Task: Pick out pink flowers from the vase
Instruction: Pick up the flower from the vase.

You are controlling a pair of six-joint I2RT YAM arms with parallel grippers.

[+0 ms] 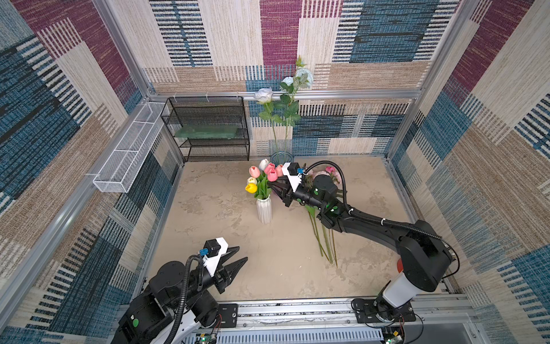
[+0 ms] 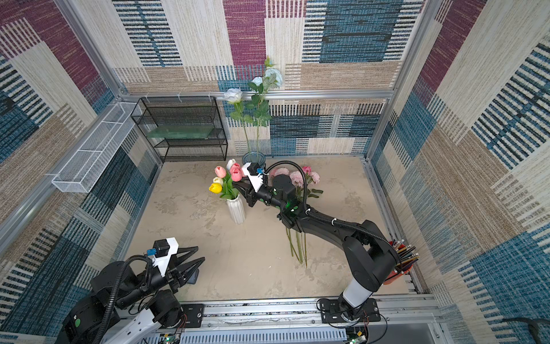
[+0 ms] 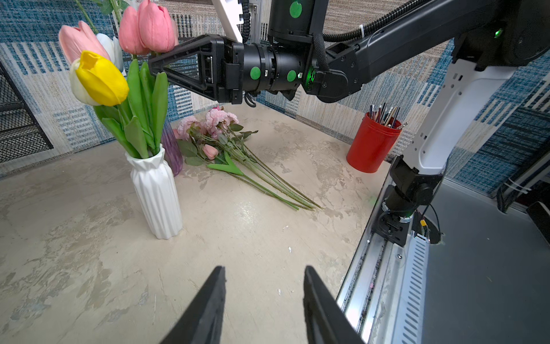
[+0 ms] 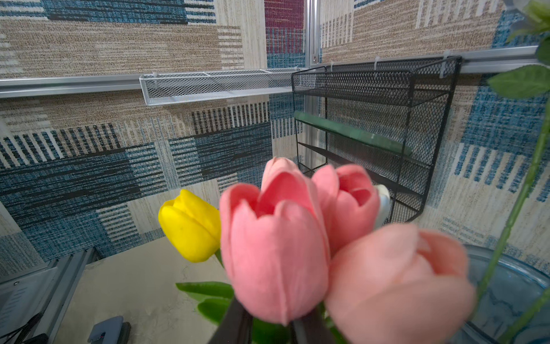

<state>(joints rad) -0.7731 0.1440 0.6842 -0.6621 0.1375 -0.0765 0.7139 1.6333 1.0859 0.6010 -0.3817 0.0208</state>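
The right gripper [image 3: 151, 64] reaches under the pink tulips [image 1: 271, 174] in the white vase [image 1: 264, 210], mid-bench, to take a stem; whether its jaws clamp it, I cannot tell. The left gripper [image 1: 242, 253] rests near the front edge, jaws apart.

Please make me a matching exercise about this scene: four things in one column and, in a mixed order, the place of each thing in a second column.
Things:
1. yellow tulip
2. pale-pink peonies
3. pale blue roses
4. pencils

Places:
A. in the red cup
B. lying on the table
C. in the white vase
D. in the glass vase

Pairs: 1-C; 2-B; 3-D; 4-A.
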